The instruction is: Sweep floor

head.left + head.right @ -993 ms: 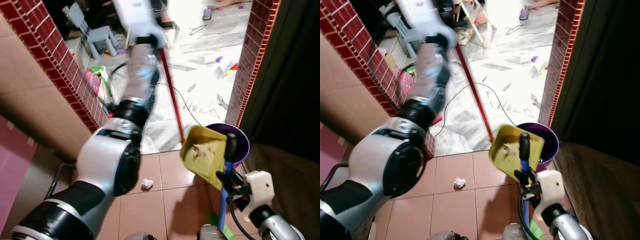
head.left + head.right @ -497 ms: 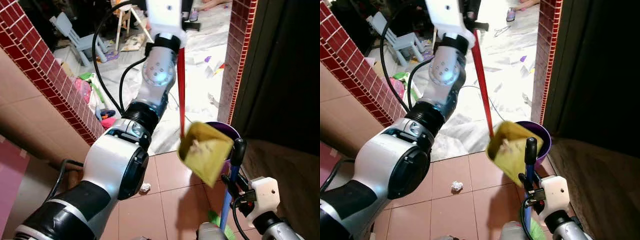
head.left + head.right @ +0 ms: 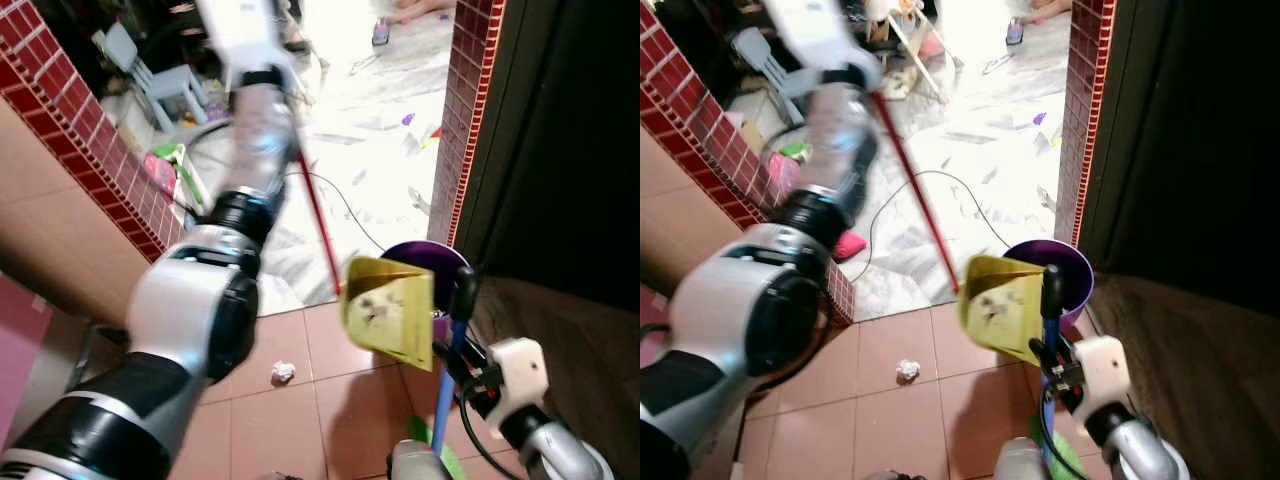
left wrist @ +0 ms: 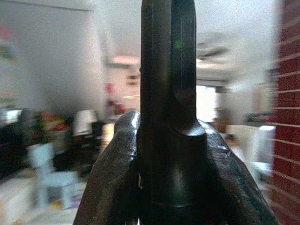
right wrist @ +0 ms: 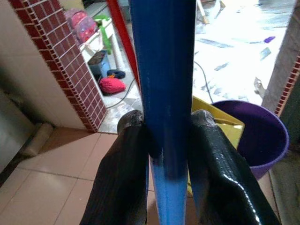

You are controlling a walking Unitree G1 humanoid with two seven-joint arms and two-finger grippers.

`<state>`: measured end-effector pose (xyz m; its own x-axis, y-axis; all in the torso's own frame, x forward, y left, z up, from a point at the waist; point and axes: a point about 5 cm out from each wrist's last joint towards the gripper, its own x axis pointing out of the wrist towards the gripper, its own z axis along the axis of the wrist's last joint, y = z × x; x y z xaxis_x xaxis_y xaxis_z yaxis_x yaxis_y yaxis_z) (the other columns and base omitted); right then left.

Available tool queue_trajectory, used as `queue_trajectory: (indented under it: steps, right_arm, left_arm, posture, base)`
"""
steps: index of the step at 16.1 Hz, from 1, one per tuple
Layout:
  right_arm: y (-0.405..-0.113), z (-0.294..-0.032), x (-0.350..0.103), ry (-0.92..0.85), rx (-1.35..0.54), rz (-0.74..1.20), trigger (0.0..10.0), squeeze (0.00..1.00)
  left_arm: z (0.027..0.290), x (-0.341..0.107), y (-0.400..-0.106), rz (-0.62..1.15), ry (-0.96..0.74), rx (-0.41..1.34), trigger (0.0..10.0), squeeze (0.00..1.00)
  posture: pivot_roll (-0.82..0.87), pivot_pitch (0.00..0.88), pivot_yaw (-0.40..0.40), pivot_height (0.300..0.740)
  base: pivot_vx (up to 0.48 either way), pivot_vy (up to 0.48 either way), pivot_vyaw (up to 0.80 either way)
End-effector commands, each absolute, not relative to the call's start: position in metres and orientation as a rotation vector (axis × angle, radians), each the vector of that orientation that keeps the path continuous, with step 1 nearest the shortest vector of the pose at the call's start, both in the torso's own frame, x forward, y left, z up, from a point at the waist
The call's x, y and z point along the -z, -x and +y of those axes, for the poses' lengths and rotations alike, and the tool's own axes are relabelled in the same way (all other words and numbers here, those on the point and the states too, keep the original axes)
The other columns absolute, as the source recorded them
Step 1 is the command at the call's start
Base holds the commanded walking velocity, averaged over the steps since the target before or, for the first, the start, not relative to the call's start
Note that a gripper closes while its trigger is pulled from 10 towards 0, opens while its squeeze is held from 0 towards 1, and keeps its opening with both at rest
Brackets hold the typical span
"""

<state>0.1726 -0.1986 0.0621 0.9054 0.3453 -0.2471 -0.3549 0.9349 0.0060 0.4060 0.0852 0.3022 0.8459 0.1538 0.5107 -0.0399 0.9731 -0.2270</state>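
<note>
My left gripper (image 4: 168, 154) is raised high and shut on the black grip of a dustpan's red handle (image 3: 315, 215). The yellow dustpan (image 3: 388, 310) hangs tilted beside a purple bucket (image 3: 420, 262) at the doorway, with bits of rubbish stuck inside it. Low on the right, my right gripper (image 3: 462, 365) is shut on the blue broom handle (image 5: 164, 70), which has a black top (image 3: 463, 293). Its green bristles (image 3: 425, 445) show at the bottom edge. A crumpled paper ball (image 3: 283, 372) lies on the terracotta tiles left of the dustpan.
Red brick doorposts (image 3: 468, 120) frame an opening onto a marble floor with a black cable (image 3: 350, 200) and scattered litter. A light-blue child chair (image 3: 150, 75) and pink toys (image 3: 160, 172) stand at the back left. A dark wall (image 3: 570, 150) rises on the right.
My left arm has moved slightly to the left, and the red handle still leans. The dustpan has turned and sits slightly left. The right gripper still holds the broom.
</note>
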Motion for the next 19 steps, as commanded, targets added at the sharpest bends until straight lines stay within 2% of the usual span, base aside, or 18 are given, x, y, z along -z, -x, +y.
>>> queue_trajectory:
  steps: [1, 3, 5, 7, 11, 15, 19]
  right_arm:
    - [-0.177, -0.186, -0.056, -0.010, -0.423, 0.266, 10.0, 0.00]
    - [-0.192, -0.184, -0.057, -0.005, -0.464, 0.247, 10.0, 0.00]
    - [-0.207, -0.181, -0.057, -0.014, -0.480, 0.237, 10.0, 0.00]
    - [-0.219, -0.178, -0.055, -0.007, -0.496, 0.240, 10.0, 0.00]
    - [-0.228, -0.180, -0.046, -0.035, -0.506, 0.271, 10.0, 0.00]
    - [-0.235, -0.186, -0.039, -0.064, -0.493, 0.289, 10.0, 0.00]
    - [-0.237, -0.189, -0.039, -0.106, -0.499, 0.287, 10.0, 0.00]
  left_arm:
    - [0.120, -0.307, -0.404, -0.611, 0.216, -0.219, 10.0, 0.00]
    - [0.152, -0.287, -0.400, -0.596, 0.167, -0.329, 10.0, 0.00]
    - [0.169, -0.271, -0.396, -0.567, 0.140, -0.383, 10.0, 0.00]
    - [0.174, -0.257, -0.390, -0.537, 0.161, -0.397, 10.0, 0.00]
    - [0.182, -0.224, -0.373, -0.411, 0.318, -0.457, 10.0, 0.00]
    - [0.184, -0.219, -0.363, -0.380, 0.472, -0.353, 10.0, 0.00]
    - [0.193, -0.203, -0.354, -0.310, 0.373, -0.361, 10.0, 0.00]
  posture:
    - [-0.31, 0.000, 0.148, 0.740]
    - [-0.25, 0.000, 0.095, 0.740]
    - [-0.22, 0.000, 0.062, 0.740]
    - [-0.19, 0.000, 0.041, 0.740]
    - [-0.15, 0.000, 0.014, 0.740]
    - [-0.14, 0.000, 0.006, 0.740]
    - [-0.16, 0.000, 0.028, 0.740]
  base:
    - [0.000, 0.000, 0.00]
    - [0.000, 0.000, 0.00]
    - [0.000, 0.000, 0.00]
    - [0.000, 0.000, 0.00]
    - [0.000, 0.000, 0.00]
    - [0.000, 0.000, 0.00]
    - [0.000, 0.000, 0.00]
